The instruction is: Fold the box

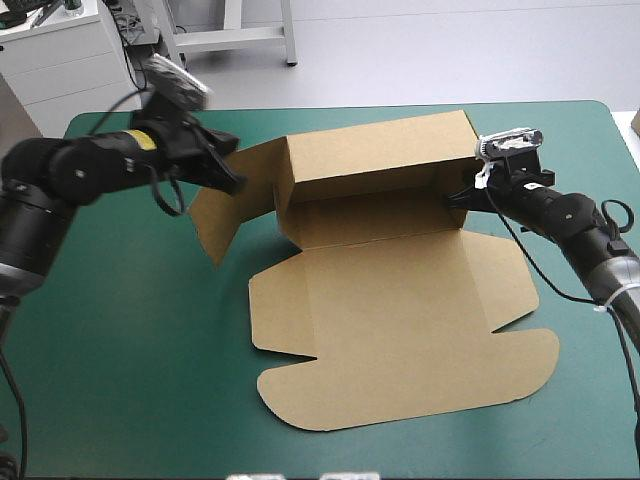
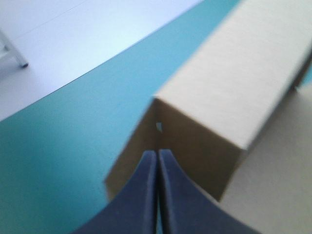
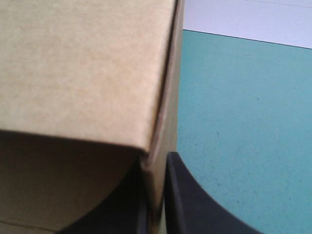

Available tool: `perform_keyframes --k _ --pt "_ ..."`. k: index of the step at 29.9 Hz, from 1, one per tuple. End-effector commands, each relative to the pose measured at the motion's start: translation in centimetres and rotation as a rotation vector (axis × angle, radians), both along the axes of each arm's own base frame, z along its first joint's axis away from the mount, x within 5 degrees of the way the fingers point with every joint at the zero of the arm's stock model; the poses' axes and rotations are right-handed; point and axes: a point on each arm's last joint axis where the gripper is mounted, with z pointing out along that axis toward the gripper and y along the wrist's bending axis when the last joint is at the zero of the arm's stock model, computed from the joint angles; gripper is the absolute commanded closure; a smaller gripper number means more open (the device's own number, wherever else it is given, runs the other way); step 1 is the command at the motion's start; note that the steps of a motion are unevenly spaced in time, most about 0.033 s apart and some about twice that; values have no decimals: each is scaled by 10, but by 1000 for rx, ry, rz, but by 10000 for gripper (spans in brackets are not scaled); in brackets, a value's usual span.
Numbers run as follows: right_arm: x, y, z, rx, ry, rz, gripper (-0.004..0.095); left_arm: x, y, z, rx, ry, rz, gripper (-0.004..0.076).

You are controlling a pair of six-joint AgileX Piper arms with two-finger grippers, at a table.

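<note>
The brown box [image 1: 400,300] lies mid-table with its lid flat toward the front edge. Its back wall [image 1: 380,150] stands raised and folded over. The left end flap [image 1: 225,220] stands tilted off the cover. My left gripper [image 1: 236,180] is in the air well above that flap, and in the left wrist view its fingers [image 2: 157,155] meet in a point at the box's [image 2: 234,73] corner crease. My right gripper [image 1: 463,197] pinches the right end of the raised wall. The right wrist view shows the board [image 3: 83,63] edge between the two black fingers [image 3: 156,163].
The teal-green cover [image 1: 120,350] shows on all sides of the box. The lid's rounded front flaps [image 1: 300,385] reach close to the table's front edge. The table's far edge [image 1: 300,108] runs just behind the raised wall.
</note>
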Motion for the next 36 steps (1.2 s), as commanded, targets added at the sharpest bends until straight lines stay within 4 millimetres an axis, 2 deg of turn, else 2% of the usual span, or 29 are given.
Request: perform_keyframes --k 1,5,8,13,17,21,25,30,36 --pt "-3 -2 24 45 -88 -49 931 5 64 24 -321 -29 204 739" --pt "-3 -2 24 45 -88 -49 930 8 148 4 -521 30 466 739" --pt "-3 -3 24 44 -91 -53 930 2 194 -27 -643 93 634 739" --pt "-3 -3 24 37 -94 -51 931 -10 236 -98 -898 193 871 739" --pt "-2 -4 25 34 -106 -65 929 -19 241 -146 -1124 264 985 739" --pt "-2 -4 26 106 -72 -81 926 -24 236 -171 -1156 265 971 739" --pt "-1 -1 43 90 -40 -47 916 -24 234 -173 -1128 255 950 747" --pt "1 -4 70 53 155 -77 916 -25 228 -172 -1111 288 881 756" --pt "4 -3 100 37 297 -81 916 -25 225 -172 -1105 298 851 756"
